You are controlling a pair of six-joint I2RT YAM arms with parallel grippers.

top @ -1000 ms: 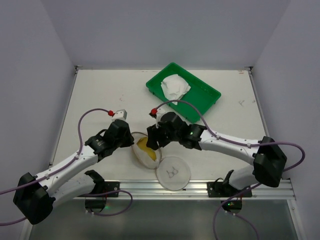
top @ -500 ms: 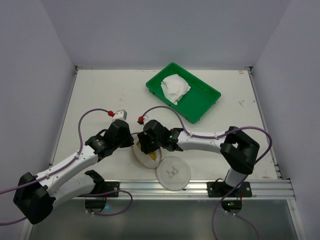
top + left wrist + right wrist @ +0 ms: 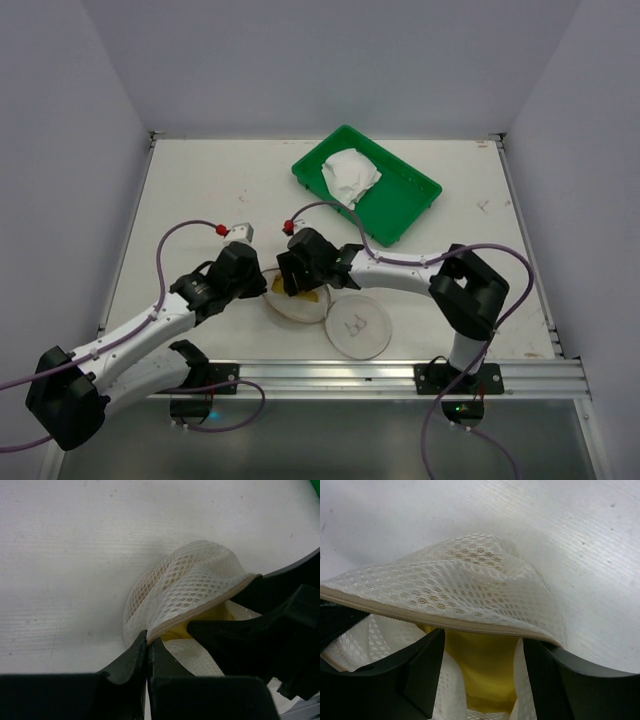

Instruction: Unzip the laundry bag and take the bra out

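Where both arms meet near the front edge of the white table (image 3: 200, 190), find the laundry bag (image 3: 295, 308), slumped flat with its mouth open. Just to the right of that mouth and nearest the arm bases, see its round flat face (image 3: 372, 338), turned upward and showing the small black bra drawing (image 3: 350, 322).

Held at the beige zip edge (image 3: 210, 602) by the left gripper (image 3: 147, 637): fingers pressed tight together on the mesh, no gap between them. Raised from that pinch into a domed flap of white honeycomb mesh arching over the opening.

Entered from the other side by the right gripper (image 3: 482, 645): fingers spread wide, tips tucked under the zip edge and inside the mouth. Between them, yellow fabric (image 3: 480, 665) lying in the bag, also glimpsed below the zip edge from the left wrist. Cannot tell its shape, nor whether either spread finger presses on it. Not clamped on anything, going by the wide gap.

Well apart, toward the back of the table, note a green tray (image 3: 410, 205) set at an angle, with a crumpled white cloth (image 3: 350, 175) inside it.
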